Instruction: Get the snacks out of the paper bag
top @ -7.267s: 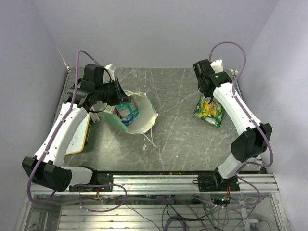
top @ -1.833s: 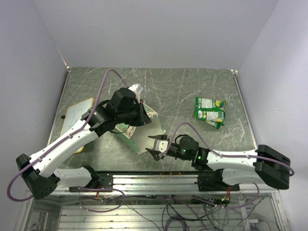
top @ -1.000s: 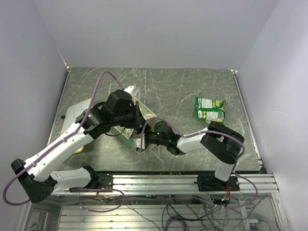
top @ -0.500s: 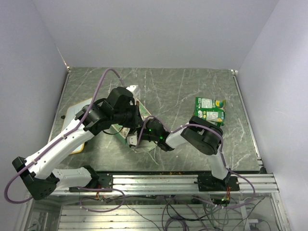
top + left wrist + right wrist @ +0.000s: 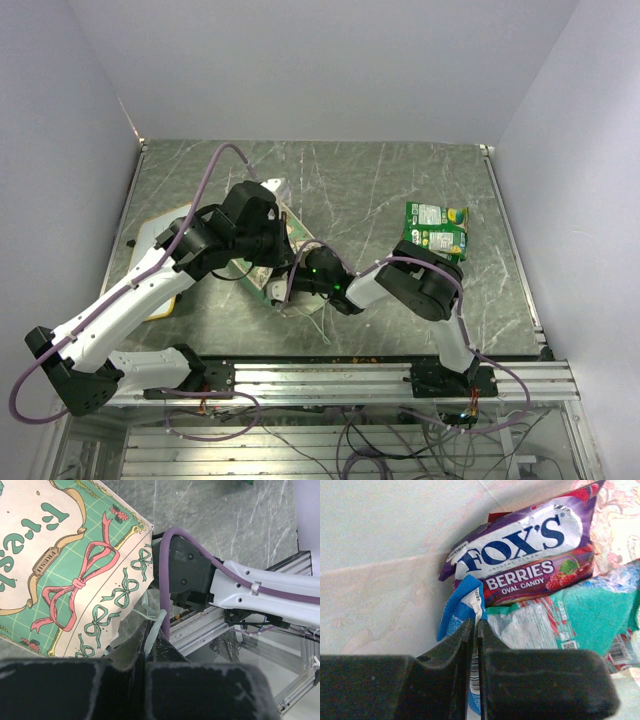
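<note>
The green printed paper bag [image 5: 296, 234] lies tipped on the table, its bow-patterned side [image 5: 75, 565] filling the left wrist view. My left gripper [image 5: 150, 626] is shut on a pale green string handle of the bag. My right gripper [image 5: 476, 625] is inside the bag's cream interior [image 5: 385, 530], shut on a blue-and-white packet [image 5: 462, 602]. Behind it lie a purple berry candy packet [image 5: 530, 555] and a teal packet [image 5: 580, 620]. From above, the right gripper [image 5: 288, 283] is hidden in the bag's mouth. Two green-and-white snacks [image 5: 436, 230] lie on the table at the right.
A yellow-framed whiteboard [image 5: 148, 232] lies at the left, partly under the left arm. The right arm's forearm [image 5: 420, 280] stretches low across the table's front. The other string handle trails from the bag toward the front rail [image 5: 330, 372].
The right gripper has gone deeper into the bag's mouth and shut on the blue-and-white packet. The left gripper still holds the bag's string handle in about the same place.
</note>
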You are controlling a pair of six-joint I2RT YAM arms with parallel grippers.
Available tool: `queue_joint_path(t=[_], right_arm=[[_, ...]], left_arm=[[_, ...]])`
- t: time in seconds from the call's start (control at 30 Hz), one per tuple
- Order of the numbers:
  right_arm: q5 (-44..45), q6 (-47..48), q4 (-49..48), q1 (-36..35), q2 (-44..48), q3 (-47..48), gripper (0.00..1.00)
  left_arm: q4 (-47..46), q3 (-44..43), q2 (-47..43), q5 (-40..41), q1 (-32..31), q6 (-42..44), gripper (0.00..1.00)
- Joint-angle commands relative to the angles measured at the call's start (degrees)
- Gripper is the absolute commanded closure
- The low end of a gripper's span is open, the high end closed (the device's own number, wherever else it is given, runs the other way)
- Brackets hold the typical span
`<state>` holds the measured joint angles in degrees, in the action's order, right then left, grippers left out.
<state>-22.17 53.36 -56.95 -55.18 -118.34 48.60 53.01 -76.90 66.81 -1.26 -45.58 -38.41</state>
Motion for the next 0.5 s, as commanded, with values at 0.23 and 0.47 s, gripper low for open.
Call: queue_joint_path(t=[0.23,0.47], right_arm=[[-0.9,-12.9,2.2,-0.2,15.1,-10.0,1.00],[-6.3,-19.3,18.0,-0.4,34.9,-16.5,1.00]], left_arm=[[-2.9,1.3,-3.4,-1.1,6.2,1.5,0.93],[-4.3,0.9,-2.6,1.1,8.0,1.4,0.93]])
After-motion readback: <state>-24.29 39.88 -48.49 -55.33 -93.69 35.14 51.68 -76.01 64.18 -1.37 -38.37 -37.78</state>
